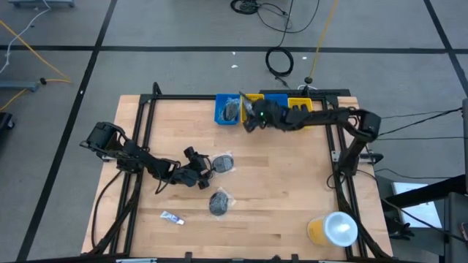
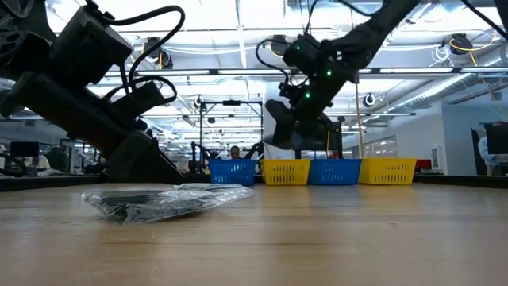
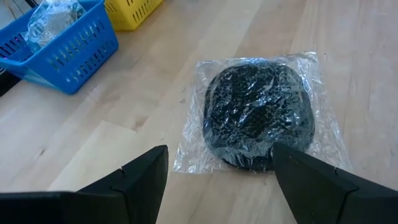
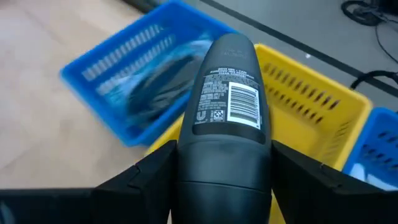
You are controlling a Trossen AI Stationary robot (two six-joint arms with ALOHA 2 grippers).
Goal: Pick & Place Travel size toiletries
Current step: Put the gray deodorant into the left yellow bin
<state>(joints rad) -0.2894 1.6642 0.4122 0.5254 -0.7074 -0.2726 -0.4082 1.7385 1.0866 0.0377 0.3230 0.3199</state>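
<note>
In the left wrist view a clear-wrapped dark round piece [image 3: 258, 115] lies flat on the table. My open left gripper [image 3: 217, 163] stands just short of it, low over the table's middle [image 1: 199, 174], one finger on either side. A second wrapped piece [image 1: 218, 202] and a small white tube [image 1: 173, 217] lie nearer the near edge. My right gripper [image 1: 248, 120] hangs over the far edge by the bins, shut on a dark grey bottle [image 4: 227, 99] with a barcode label. Another wrapped piece [image 4: 168, 81] lies in the blue bin [image 4: 106, 74]. My right gripper pinches the dark grey bottle between its two fingers at the wide lower body [image 4: 221, 168]. The bottle lies along the fingers and its rounded labelled end [image 4: 231, 50] sticks out ahead of them. It is lifted clear, above the rim of the yellow bin [image 4: 311, 93].
A row of blue and yellow bins [image 1: 274, 102] runs along the far edge. A large yellow cup with a white lid [image 1: 333, 230] stands at the near right corner. Bare wood [image 1: 285, 175] lies between the wrapped pieces and the cup. Black frame rails [image 1: 142, 124] border the table.
</note>
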